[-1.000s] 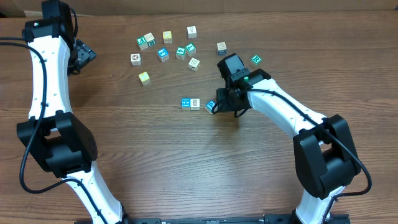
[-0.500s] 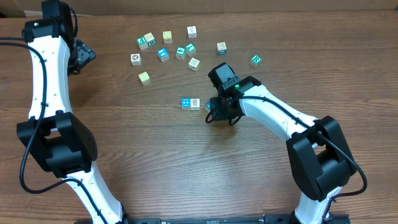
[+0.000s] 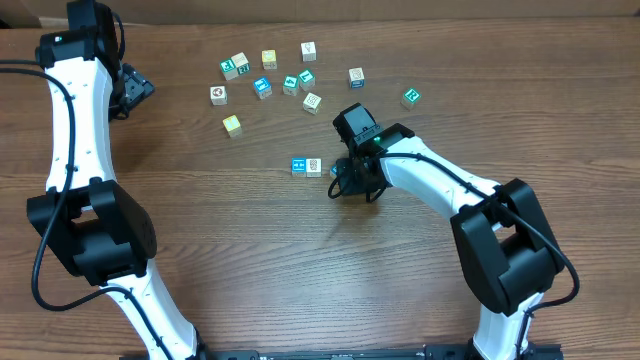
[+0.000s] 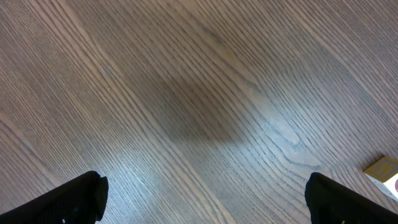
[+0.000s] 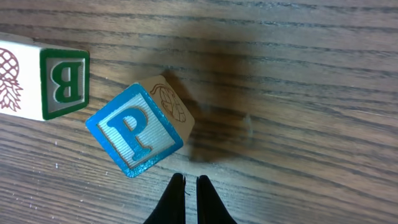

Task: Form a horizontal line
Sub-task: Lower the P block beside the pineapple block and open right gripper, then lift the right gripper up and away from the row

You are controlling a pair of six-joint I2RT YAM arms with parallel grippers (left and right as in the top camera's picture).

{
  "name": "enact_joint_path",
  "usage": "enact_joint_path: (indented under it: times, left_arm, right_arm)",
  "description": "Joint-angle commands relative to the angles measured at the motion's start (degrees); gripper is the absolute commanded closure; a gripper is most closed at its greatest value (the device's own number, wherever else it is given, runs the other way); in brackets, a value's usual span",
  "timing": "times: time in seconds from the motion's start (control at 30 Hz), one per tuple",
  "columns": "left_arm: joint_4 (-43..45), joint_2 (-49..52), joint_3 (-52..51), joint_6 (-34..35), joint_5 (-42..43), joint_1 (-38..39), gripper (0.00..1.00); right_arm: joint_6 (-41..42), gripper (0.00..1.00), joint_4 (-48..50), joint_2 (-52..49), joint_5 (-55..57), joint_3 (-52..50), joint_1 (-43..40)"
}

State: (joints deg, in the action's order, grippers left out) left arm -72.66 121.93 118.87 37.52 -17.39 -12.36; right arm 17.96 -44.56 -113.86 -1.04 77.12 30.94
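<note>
The horizontal line stands as a blue cube (image 3: 298,166) touching a white pictured cube (image 3: 314,166). In the right wrist view that white cube (image 5: 43,84) shows a pineapple and a green B. A blue P cube (image 5: 134,130) lies just right of it, turned askew and a little apart. In the overhead view the P cube (image 3: 335,170) is mostly hidden under my right arm. My right gripper (image 5: 186,186) is shut on nothing, its tips just short of the P cube's lower corner. My left gripper (image 4: 208,202) is open over bare wood at the far left (image 3: 130,90).
Several loose cubes (image 3: 270,75) lie scattered at the back of the table, with a teal one (image 3: 411,96) off to the right. A cube corner (image 4: 384,174) peeks in at the right edge of the left wrist view.
My right arm has swung left and down toward the row, covering the P cube from above. The left arm has not moved.
</note>
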Motion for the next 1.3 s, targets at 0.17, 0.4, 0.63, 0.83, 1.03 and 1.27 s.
enact_joint_path:
  times: [0.17,0.4,0.63,0.83,1.03,1.27]
  left_arm:
    - [-0.11,-0.42,0.37,-0.24,-0.61,0.48,0.00]
    - [-0.11,-0.42,0.37,-0.24,-0.61,0.48,0.00]
    - [-0.11,-0.42,0.37,-0.24,-0.61,0.48,0.00]
    - [-0.11,-0.42,0.37,-0.24,-0.61,0.48,0.00]
    - [-0.11,-0.42,0.37,-0.24,-0.61,0.48,0.00]
    - [-0.11,-0.42,0.37,-0.24,-0.61,0.48,0.00]
  right_arm:
    - [-6.08,0.95,1.20,-0.37,-4.76,-0.26,-0.04]
    - [-6.49,0.94,1.68,-0.37,-5.51,0.17,-0.04]
    - [-6.45,0.94,2.73,-0.37,-5.51,0.74,-0.04]
    - [-6.47,0.94,4.04,-0.37,-5.53,0.98,-0.04]
    - [-7.91,0.94,3.96,-0.26,-10.95,2.27,-0.04]
    - [-9.09,0.90,-3.76,0.98,-11.52,7.32,-1.16]
